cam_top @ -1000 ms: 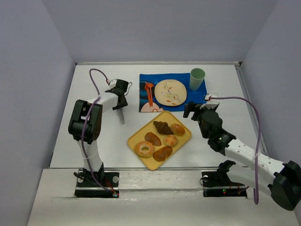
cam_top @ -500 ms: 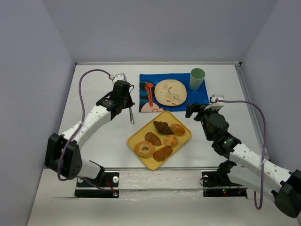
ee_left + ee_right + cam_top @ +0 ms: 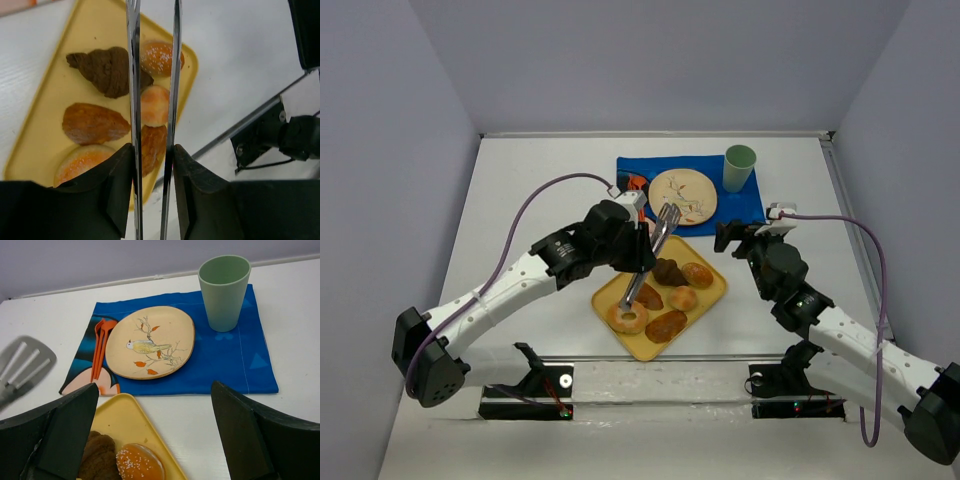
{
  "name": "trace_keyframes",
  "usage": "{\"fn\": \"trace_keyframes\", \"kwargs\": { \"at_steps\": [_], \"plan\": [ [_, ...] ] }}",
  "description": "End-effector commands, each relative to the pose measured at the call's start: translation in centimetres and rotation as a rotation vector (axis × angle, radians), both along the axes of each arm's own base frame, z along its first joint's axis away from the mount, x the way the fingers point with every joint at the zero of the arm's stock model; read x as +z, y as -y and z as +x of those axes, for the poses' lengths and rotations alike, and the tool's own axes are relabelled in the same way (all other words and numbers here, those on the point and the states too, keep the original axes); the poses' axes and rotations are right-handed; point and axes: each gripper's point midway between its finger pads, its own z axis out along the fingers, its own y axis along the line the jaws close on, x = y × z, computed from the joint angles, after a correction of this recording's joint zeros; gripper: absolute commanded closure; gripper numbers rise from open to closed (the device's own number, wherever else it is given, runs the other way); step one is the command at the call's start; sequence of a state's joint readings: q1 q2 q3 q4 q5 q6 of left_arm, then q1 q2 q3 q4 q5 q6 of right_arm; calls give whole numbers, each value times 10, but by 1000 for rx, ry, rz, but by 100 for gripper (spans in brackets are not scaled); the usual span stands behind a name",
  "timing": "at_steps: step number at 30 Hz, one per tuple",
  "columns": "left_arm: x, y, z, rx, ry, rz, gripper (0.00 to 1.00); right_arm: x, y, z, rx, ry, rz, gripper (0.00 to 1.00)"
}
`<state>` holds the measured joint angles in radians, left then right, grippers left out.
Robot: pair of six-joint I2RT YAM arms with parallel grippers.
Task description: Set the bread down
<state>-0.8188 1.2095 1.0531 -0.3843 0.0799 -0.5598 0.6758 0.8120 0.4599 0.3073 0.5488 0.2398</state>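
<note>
Several breads lie on a yellow tray [image 3: 603, 295]: a chocolate croissant [image 3: 669, 270], a sesame bun [image 3: 698, 274], a small round bun [image 3: 683, 298], a ring doughnut [image 3: 627, 317] and others. My left gripper [image 3: 640, 256] is shut on metal tongs [image 3: 666, 218] and holds them above the tray. The tong arms [image 3: 132, 75] run between the fingers [image 3: 120, 175], over the croissant [image 3: 107, 70] and buns. The tong tips hold no bread. A bird-pattern plate [image 3: 682, 196] lies on a blue mat [image 3: 745, 207]. My right gripper [image 3: 740, 236] is open and empty at the tray's right corner, facing the plate [image 3: 150, 341].
A green cup [image 3: 740, 167] stands on the mat's right end; it also shows in the right wrist view [image 3: 224, 290]. Orange cutlery [image 3: 638, 190] lies on the mat left of the plate. Side walls bound the white table. The arm bases sit at the near edge.
My left arm has swung from the table's left side rightward with the tongs and now holds them over the tray. My right gripper shifted slightly right, then stayed put.
</note>
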Motion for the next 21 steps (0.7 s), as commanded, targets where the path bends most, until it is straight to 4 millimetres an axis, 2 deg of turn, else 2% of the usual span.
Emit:
{"fn": "trace_keyframes", "kwargs": {
  "at_steps": [1, 8, 9, 15, 18, 21],
  "plan": [
    [-1, 1, -44, -124, -126, -20, 54, 19, -3, -2, 11, 59, 53, 1],
    [-2, -16, -60, -89, -187, 14, 49, 20, -3, -3, 14, 64, 58, 1],
    [-4, -22, -62, -76, -200, 34, 45, 21, -3, -2, 16, 64, 59, 1],
    [-17, -32, -80, -92, -274, 78, 40, 19, -6, -1, 23, 58, 53, 1],
    [-24, -30, -89, -133, -301, 87, 37, 19, -6, -1, 28, 58, 53, 1],
    [-26, -18, -101, -207, -314, 98, 36, 18, -8, -1, 32, 54, 50, 1]
  ]
}}
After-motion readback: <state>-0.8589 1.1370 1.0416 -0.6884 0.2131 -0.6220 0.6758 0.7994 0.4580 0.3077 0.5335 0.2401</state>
